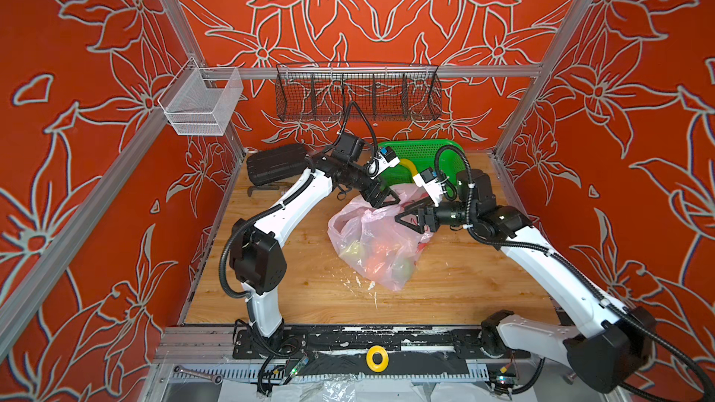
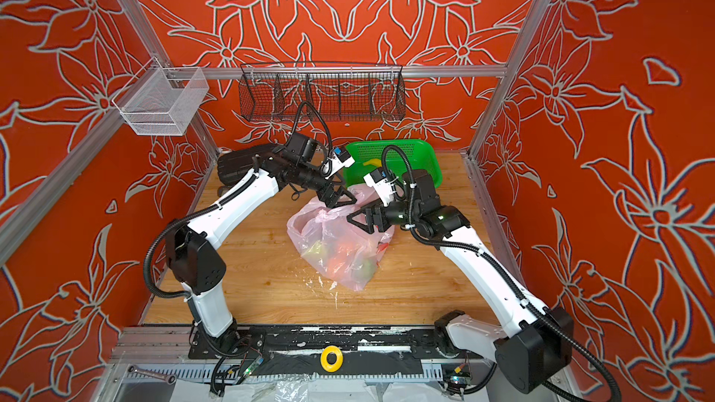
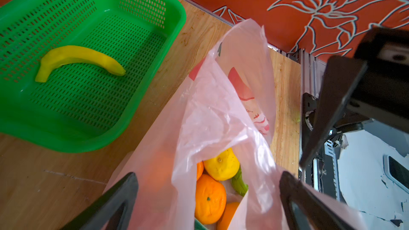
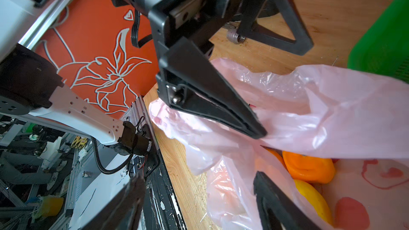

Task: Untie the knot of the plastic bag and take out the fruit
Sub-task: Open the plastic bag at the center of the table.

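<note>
Bag [image 1: 371, 241] gapes beside the basket [image 3: 141, 7], no knot visible — both jaws wide apart, gripping nothing. Next, likely: reach in for an orange [image 3: 210, 198].

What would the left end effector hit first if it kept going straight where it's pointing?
Most likely the bag: its loose film lies right ahead of the left end effector, between its open jaws. An orange sits just behind it, though depth is unclear.
</note>
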`<state>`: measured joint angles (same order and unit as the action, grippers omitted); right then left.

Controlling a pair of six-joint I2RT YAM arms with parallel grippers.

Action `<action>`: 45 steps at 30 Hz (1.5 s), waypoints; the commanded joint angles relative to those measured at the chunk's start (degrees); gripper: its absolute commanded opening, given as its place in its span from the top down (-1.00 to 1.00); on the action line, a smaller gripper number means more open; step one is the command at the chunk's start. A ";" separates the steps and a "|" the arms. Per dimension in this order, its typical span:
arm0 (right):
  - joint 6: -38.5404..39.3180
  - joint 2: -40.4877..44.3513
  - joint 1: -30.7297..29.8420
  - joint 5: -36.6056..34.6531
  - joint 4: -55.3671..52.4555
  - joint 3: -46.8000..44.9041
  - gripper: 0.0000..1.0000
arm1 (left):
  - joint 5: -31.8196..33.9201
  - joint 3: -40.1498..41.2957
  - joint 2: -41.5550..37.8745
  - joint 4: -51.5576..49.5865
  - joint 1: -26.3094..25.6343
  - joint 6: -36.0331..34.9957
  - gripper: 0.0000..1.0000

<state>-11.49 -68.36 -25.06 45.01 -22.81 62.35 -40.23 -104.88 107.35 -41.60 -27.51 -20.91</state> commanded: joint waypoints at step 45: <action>-7.10 3.45 -16.59 -13.02 -0.36 -18.05 0.26 | 29.28 -17.33 7.52 3.21 2.94 27.62 0.09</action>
<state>-18.81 -67.33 -41.25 36.29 -19.99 40.93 -11.68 -123.42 119.52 -39.94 -24.99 4.82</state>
